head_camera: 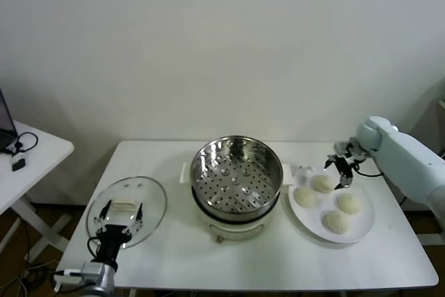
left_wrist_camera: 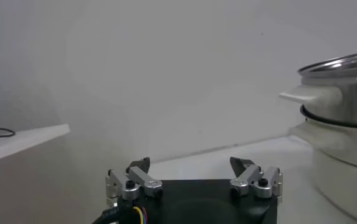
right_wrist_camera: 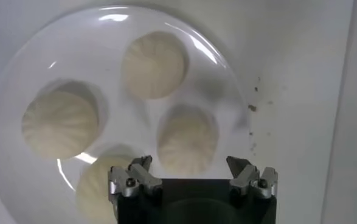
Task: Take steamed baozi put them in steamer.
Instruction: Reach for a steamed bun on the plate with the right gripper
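Below my head camera, the idle left gripper point(head_camera: 117, 215) hovers spread over the glass lid point(head_camera: 149, 199). Centre table, the steamer point(head_camera: 236, 175) sits empty. My right gripper point(right_wrist_camera: 190, 169) hangs released above four steamed baozi point(right_wrist_camera: 187, 140) on the plate point(head_camera: 361, 231); I'd centre first, then squeeze gently.

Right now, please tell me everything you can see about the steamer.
The steamer is a round, shiny metal pot with a floor full of holes, sitting on a white base with side handles. It stands upright at the middle of the white table, uncovered and with nothing inside. The glass lid lies to its left, the plate of buns to its right.
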`<state>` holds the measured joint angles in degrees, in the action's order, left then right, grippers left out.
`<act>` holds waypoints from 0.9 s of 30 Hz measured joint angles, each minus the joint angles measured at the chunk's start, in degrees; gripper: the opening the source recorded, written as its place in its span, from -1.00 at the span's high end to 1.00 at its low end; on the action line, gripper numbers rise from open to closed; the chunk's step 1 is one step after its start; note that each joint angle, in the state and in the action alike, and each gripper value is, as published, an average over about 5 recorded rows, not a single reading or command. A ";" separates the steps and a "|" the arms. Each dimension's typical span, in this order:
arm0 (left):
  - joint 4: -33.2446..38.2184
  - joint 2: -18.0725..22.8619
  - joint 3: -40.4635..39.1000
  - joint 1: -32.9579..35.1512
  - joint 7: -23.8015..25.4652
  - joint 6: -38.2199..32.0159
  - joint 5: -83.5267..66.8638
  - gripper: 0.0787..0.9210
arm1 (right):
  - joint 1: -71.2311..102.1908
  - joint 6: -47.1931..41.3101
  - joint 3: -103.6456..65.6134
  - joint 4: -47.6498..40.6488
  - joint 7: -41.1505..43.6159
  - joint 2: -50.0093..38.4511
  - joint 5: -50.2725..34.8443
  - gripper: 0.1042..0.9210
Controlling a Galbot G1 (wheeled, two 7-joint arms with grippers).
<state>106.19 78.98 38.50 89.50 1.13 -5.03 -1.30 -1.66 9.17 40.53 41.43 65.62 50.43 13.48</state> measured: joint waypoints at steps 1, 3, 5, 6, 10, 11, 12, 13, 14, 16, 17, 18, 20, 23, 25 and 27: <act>-0.07 0.00 0.07 -0.01 -0.04 -0.03 -0.01 -0.77 | 0.15 0.00 -0.11 -0.20 -0.10 0.21 0.15 -0.76; -0.22 0.02 0.22 -0.03 -0.10 -0.09 -0.03 -0.77 | 0.36 0.01 -0.31 -0.56 -0.27 0.60 0.47 -0.76; -0.29 0.05 0.36 -0.02 -0.12 -0.13 -0.09 -0.77 | 0.49 0.04 -0.49 -0.93 -0.38 0.97 0.83 -0.76; -0.30 0.06 0.42 0.01 -0.13 -0.15 -0.14 -0.77 | 0.54 0.05 -0.59 -1.12 -0.41 1.15 1.00 -0.76; -0.31 0.11 0.63 0.22 -0.13 -0.22 -0.41 -0.77 | 0.67 0.09 -0.91 -1.97 -0.48 1.92 1.65 -0.76; -0.31 0.12 0.67 0.28 -0.13 -0.23 -0.49 -0.77 | 0.71 0.10 -0.97 -2.18 -0.48 2.09 1.80 -0.76; -0.32 0.12 0.71 0.33 -0.12 -0.25 -0.56 -0.77 | 0.76 0.11 -1.02 -2.37 -0.48 2.25 1.92 -0.76; -0.34 0.13 0.75 0.38 -0.12 -0.28 -0.62 -0.77 | 0.82 0.11 -1.07 -2.56 -0.48 2.39 2.04 -0.76; -0.37 0.13 0.80 0.42 -0.12 -0.30 -0.67 -0.77 | 0.88 0.12 -1.12 -2.71 -0.48 2.51 2.15 -0.76; -0.47 0.14 0.89 0.47 -0.12 -0.36 -0.75 -0.77 | 0.98 0.12 -1.18 -2.94 -0.48 2.66 2.33 -0.76; -0.52 0.14 0.94 0.48 -0.12 -0.39 -0.78 -0.77 | 1.03 0.12 -1.21 -3.03 -0.48 2.72 2.42 -0.76; -0.56 0.14 0.97 0.49 -0.12 -0.41 -0.81 -0.77 | 1.09 0.12 -1.22 -3.12 -0.48 2.76 2.51 -0.76; -0.63 0.14 1.03 0.49 -0.12 -0.44 -0.86 -0.77 | 1.23 0.12 -1.31 -3.36 -0.50 2.87 2.73 -0.75; -0.67 0.14 1.10 0.50 -0.12 -0.47 -0.92 -0.77 | 1.40 0.15 -1.60 -3.76 -0.58 3.09 3.04 -0.70; -0.68 0.14 1.14 0.52 -0.12 -0.49 -0.95 -0.77 | 1.46 0.17 -1.81 -3.99 -0.67 3.24 3.16 -0.64; -0.68 0.14 1.15 0.55 -0.13 -0.51 -0.96 -0.77 | 1.49 0.19 -2.03 -4.27 -0.76 3.46 3.22 -0.58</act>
<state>105.51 79.11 39.66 90.05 1.00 -5.54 -2.26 -0.16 9.36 38.50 37.16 64.86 53.89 16.70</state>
